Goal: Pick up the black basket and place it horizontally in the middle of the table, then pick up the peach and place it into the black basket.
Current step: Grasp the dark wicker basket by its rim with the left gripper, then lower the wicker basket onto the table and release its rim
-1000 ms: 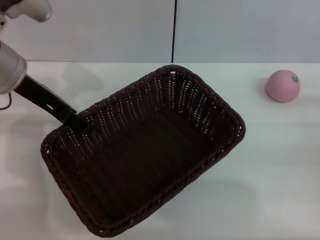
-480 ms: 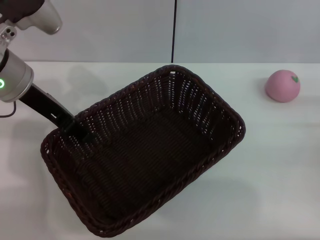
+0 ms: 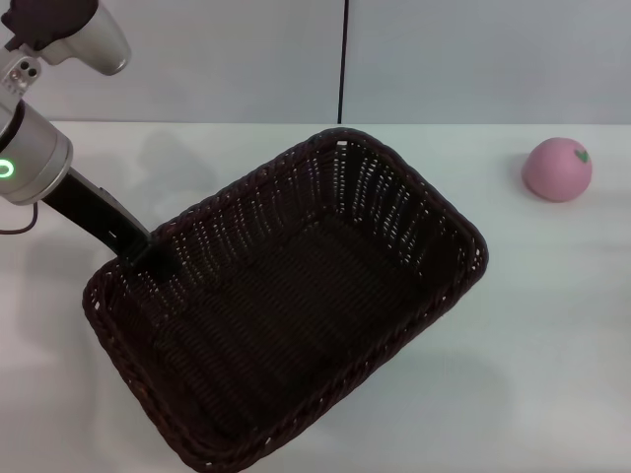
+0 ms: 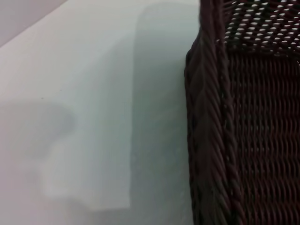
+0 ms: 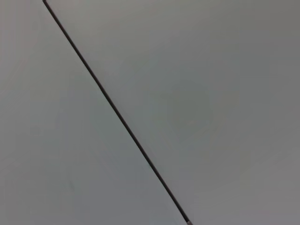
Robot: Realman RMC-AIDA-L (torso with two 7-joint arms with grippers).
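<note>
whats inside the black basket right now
Nothing loose: the black basket shows only its woven floor, with the left gripper at its rim. The peach sits outside. The near wall hides the floor's closest strip.

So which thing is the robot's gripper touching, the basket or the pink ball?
The black basket. The left gripper sits at its rim on the robot's left, while the peach lies alone, far off on the right.

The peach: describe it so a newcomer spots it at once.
On the white table, look toward the far right, well clear of the black basket. The peach sits alone there, a small pink ball with a green leaf mark on top.
</note>
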